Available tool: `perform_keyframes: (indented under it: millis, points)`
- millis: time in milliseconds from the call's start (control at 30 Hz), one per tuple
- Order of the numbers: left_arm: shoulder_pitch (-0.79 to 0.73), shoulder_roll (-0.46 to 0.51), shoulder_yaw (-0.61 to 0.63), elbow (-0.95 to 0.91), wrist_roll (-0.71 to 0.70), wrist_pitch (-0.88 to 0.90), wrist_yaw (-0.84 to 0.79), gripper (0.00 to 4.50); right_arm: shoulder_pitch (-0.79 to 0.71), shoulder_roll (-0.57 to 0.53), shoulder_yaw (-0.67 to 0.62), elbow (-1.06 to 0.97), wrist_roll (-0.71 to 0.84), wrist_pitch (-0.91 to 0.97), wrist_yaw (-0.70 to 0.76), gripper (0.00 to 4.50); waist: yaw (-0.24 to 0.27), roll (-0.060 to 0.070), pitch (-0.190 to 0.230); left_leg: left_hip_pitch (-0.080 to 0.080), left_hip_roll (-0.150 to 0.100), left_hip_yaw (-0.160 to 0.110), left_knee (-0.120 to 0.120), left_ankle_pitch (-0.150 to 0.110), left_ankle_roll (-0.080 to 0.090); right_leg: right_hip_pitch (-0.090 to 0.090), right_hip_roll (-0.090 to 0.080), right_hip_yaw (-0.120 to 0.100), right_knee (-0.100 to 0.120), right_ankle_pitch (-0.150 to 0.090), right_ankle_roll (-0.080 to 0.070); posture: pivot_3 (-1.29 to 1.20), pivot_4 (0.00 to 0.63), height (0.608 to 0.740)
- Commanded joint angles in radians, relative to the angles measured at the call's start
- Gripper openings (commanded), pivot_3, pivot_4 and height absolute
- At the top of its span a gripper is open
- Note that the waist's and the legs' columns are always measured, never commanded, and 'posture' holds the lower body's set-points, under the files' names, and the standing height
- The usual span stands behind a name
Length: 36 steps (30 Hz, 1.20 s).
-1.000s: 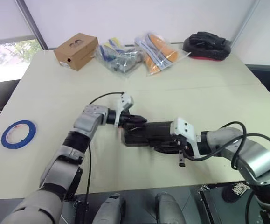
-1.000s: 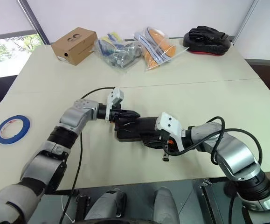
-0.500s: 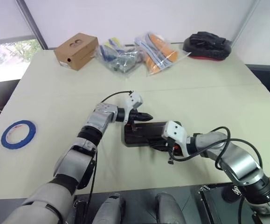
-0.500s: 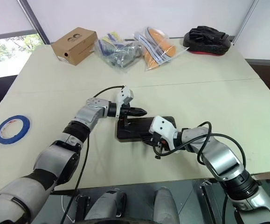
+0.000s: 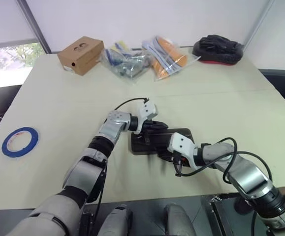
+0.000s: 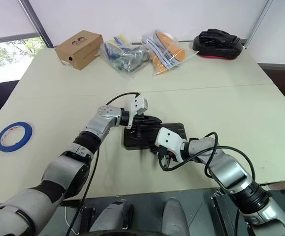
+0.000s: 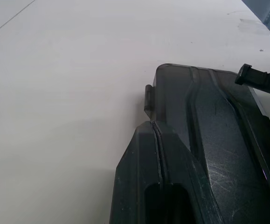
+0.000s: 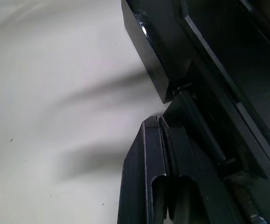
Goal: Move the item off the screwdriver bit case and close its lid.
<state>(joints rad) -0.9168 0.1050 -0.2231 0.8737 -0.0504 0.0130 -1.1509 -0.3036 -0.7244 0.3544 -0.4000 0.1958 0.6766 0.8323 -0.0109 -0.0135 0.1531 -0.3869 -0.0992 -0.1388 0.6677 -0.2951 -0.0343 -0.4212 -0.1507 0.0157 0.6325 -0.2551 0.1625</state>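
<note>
Up close, left tool (image 7: 155, 140) shut, resting over lid (image 7: 209, 121).

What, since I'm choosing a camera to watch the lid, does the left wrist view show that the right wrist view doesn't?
Left wrist view: the lid's broad ribbed top face, a small tab on its edge, and the left gripper, fingers shut, at that edge.
Right wrist view: a glossy corner and side wall of the screwdriver bit case seen from low down, with the right gripper, fingers shut, beside that corner.
Both: the dark case on the pale table, with that arm's shut gripper close to it.
</note>
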Motion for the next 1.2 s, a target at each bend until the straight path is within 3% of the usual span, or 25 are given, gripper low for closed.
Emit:
perform_keyframes:
  millis: [33,300,500,767,967,1200]
  points:
    - [0.069,-0.001,-0.057,0.056,0.057,0.022,-0.014,0.0,-0.023,0.006,-0.038,0.015,-0.044,-0.026,-0.044,0.03,0.0,0.0,-0.001,0.0,0.0,0.0,0.0,0.0,0.0,0.0,0.0,0.0,0.0,0.0,0.0,0.0,0.15,0.74]
    - [0.091,0.014,-0.064,0.064,0.081,0.018,-0.022,0.0,-0.054,0.038,-0.044,0.055,-0.087,-0.059,-0.076,0.03,0.0,-0.001,-0.003,0.015,0.0,0.0,-0.003,-0.003,0.005,0.016,0.0,0.0,-0.004,-0.001,0.001,0.0,0.15,0.74]
    - [0.112,0.022,-0.07,0.043,0.083,0.028,-0.031,0.0,-0.079,0.049,-0.022,0.071,-0.133,-0.088,-0.075,0.03,-0.002,-0.003,-0.007,0.017,0.001,0.0,-0.002,-0.005,0.008,0.017,0.001,0.0,-0.002,-0.001,0.001,0.0,0.15,0.74]
    - [0.092,0.052,0.009,-0.011,0.026,0.064,0.01,0.0,-0.029,-0.077,-0.03,-0.093,-0.024,-0.003,0.114,0.03,-0.001,-0.002,-0.01,0.017,0.001,0.0,-0.002,-0.005,0.008,0.017,0.001,0.0,-0.003,-0.001,0.001,0.0,0.15,0.74]
    - [0.117,0.117,0.09,-0.242,-0.06,0.179,0.028,0.0,-0.045,-0.132,-0.118,-0.173,0.064,0.079,0.155,0.03,-0.003,-0.002,-0.009,0.014,0.002,0.0,-0.003,-0.005,0.008,0.014,0.001,0.0,-0.003,-0.001,0.001,0.0,0.15,0.74]
    - [0.296,0.264,0.196,-0.767,-0.207,0.467,0.091,0.0,-0.102,-0.194,-0.305,-0.186,0.186,0.153,0.182,0.03,0.0,-0.001,-0.003,0.01,0.002,0.0,-0.003,-0.003,0.004,0.01,0.0,0.0,-0.004,-0.001,0.001,0.0,0.15,0.74]
